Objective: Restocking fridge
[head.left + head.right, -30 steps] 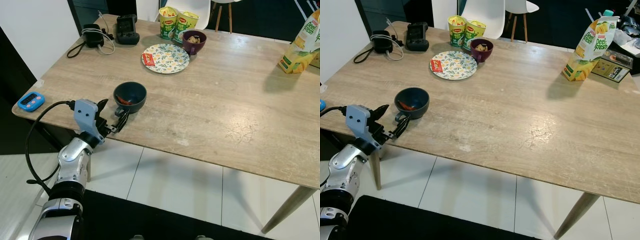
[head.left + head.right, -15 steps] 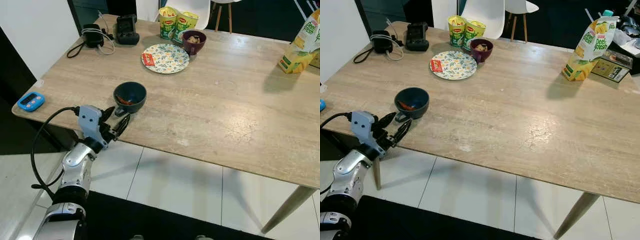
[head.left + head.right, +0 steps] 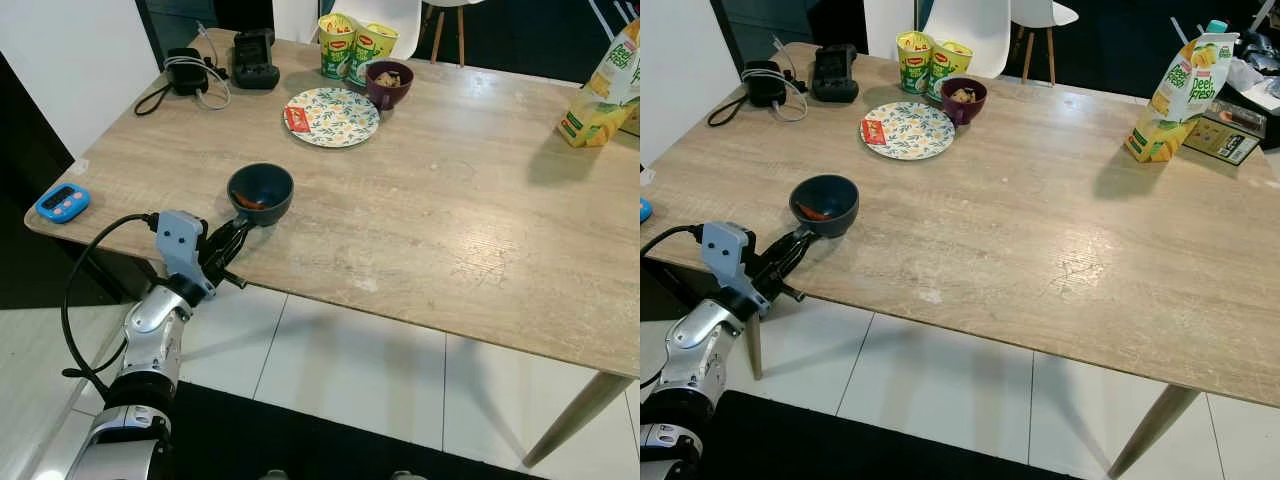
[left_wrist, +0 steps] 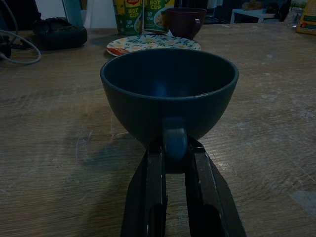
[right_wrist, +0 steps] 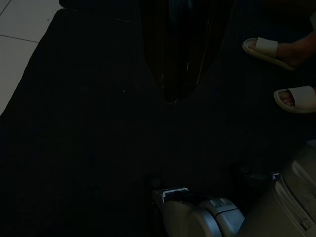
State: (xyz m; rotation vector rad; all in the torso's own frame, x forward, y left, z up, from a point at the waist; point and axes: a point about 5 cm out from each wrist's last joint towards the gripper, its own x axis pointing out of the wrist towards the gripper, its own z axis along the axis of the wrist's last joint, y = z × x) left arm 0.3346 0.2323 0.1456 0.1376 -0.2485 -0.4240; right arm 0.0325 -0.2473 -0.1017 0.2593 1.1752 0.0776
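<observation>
Cup (image 3: 260, 191) dark blue, handle pincer-clamped (image 4: 174, 148).

A home dining room: wooden table (image 3: 470, 200), chairs (image 3: 985, 25), plate (image 3: 332, 116), juice carton (image 3: 1175, 95).

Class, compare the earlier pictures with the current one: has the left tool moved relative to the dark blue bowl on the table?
Yes. The left tool has closed in on the dark blue bowl and now pinches its handle, having stood open just short of it before.
</observation>
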